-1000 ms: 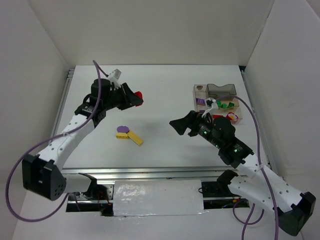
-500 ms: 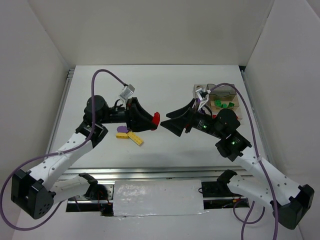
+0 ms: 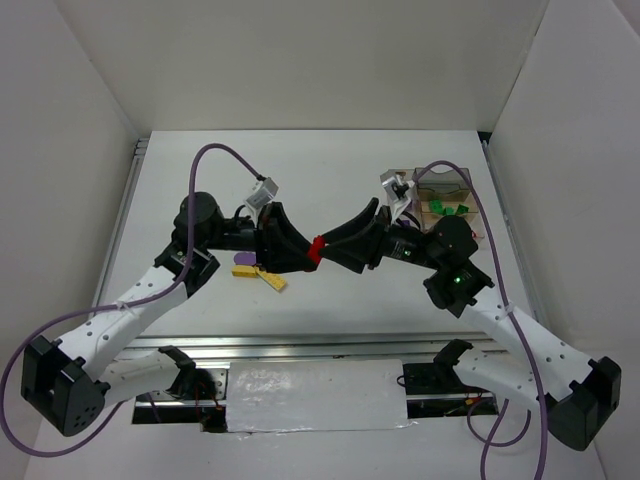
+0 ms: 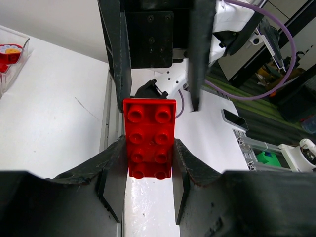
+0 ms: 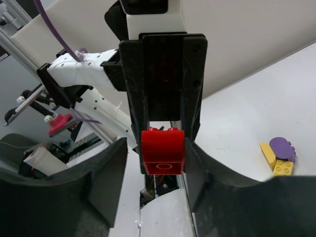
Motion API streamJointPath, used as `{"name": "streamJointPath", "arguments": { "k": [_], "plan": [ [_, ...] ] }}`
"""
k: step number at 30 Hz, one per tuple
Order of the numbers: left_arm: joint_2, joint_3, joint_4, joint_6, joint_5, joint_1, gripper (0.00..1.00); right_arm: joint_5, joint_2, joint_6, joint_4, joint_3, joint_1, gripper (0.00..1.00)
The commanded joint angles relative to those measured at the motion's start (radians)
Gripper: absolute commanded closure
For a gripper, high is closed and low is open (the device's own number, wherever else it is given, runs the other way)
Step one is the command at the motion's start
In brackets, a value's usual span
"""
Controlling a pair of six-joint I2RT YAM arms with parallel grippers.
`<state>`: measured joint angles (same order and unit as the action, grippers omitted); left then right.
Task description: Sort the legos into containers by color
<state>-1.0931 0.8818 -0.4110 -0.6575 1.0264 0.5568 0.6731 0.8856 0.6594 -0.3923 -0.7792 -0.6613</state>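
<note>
A red lego (image 3: 318, 246) hangs in mid-air above the table's middle, with my left gripper (image 3: 308, 252) shut on its near end. In the left wrist view the studded brick (image 4: 149, 138) is pinched between both pads. My right gripper (image 3: 327, 243) faces it from the right and straddles the brick's free end (image 5: 163, 150). One right finger (image 5: 195, 158) touches the brick, while a gap remains at the other finger (image 5: 111, 168). The containers (image 3: 445, 195) stand at the back right, holding green legos (image 3: 447, 209).
A purple lego (image 3: 246, 258) and two yellow legos (image 3: 270, 277) lie on the table under the left arm. They also show at the right edge of the right wrist view, the yellow lego (image 5: 275, 160) and the purple lego (image 5: 281, 146). A compartment with red legos (image 4: 10, 54) shows at far left of the left wrist view.
The left gripper carried the red lego from the back left to the middle. The right gripper swung left from the containers, met it, and its jaws have narrowed around the brick.
</note>
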Motion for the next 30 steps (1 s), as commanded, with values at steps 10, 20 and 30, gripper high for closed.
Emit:
{"name": "streamJointPath", "arguments": {
  "k": [10,20,30],
  "plan": [
    [0.015,0.043,-0.032,0.039,0.006,0.011,0.99,0.036,0.042,-0.021,-0.088,0.003,-0.034,0.41],
    [0.022,0.109,0.15,0.104,-0.2,0.012,0.0,-0.158,-0.013,-0.121,0.066,0.014,-0.026,1.0],
    [0.032,0.374,1.005,0.05,-1.304,0.002,0.01,-0.881,-0.076,-0.143,0.472,-0.017,0.224,1.0]
  ]
}}
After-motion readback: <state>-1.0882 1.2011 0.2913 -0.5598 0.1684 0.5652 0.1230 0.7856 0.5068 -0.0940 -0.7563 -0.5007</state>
